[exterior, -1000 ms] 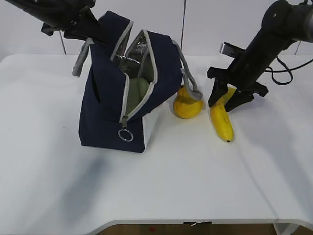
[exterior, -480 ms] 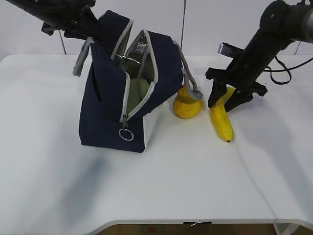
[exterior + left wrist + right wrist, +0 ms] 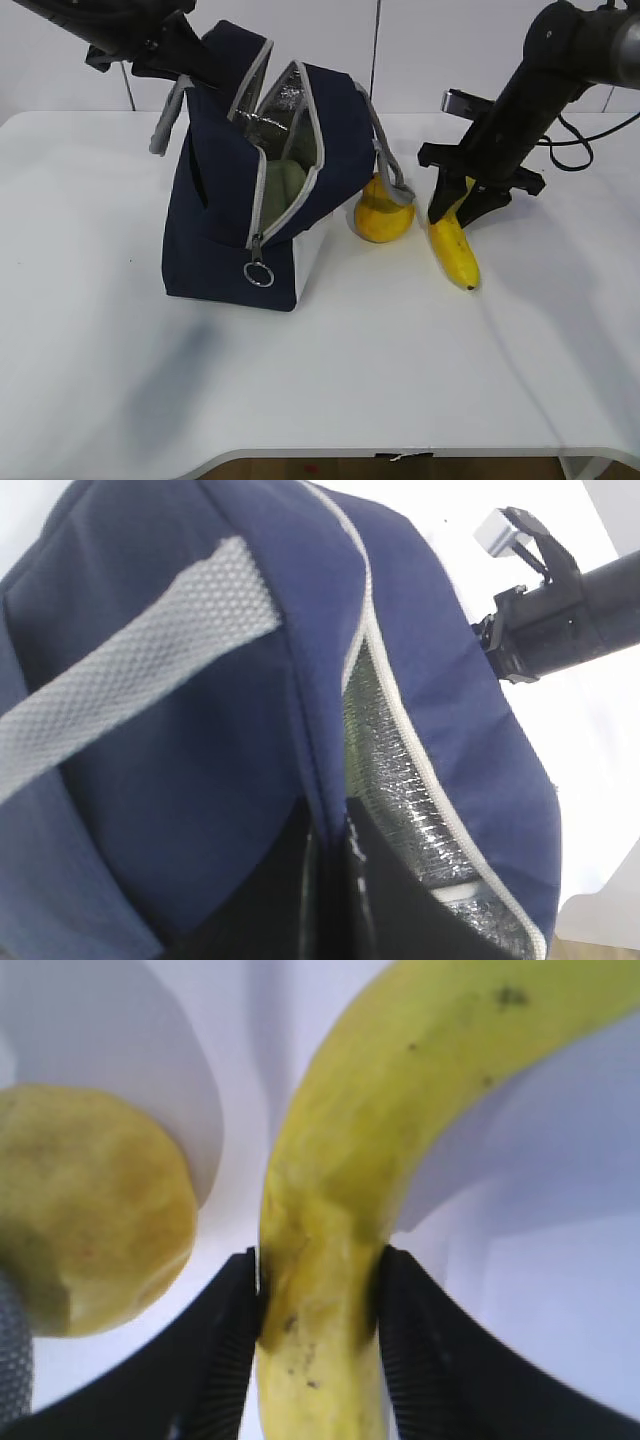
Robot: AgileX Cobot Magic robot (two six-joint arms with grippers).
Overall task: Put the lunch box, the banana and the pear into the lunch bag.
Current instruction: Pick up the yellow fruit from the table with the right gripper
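Note:
The navy lunch bag (image 3: 225, 235) stands open at the left, its silver lining (image 3: 400, 780) showing. My left gripper (image 3: 190, 62) is shut on the bag's top rim (image 3: 330, 810) and holds that side up. The sage-green lid of the lunch box (image 3: 283, 187) shows inside the bag. Just right of the bag, the pear (image 3: 383, 217) lies on the table. The banana (image 3: 455, 250) lies to the right of the pear. My right gripper (image 3: 462, 205) stands over the banana's far end, and both pads (image 3: 232, 1330) press against the banana (image 3: 400, 1110).
One grey handle (image 3: 392, 165) of the bag drapes over the pear's top; the other (image 3: 165, 125) hangs at the bag's left. A ring pull (image 3: 257, 277) dangles at the bag's front. The pear (image 3: 90, 1200) sits close to the left of my right gripper's fingers. The white table (image 3: 350, 380) reaches to a front edge.
My right gripper's fingers have closed in from a wider stance until they touch the banana's sides. The left arm, the bag and the pear have not moved.

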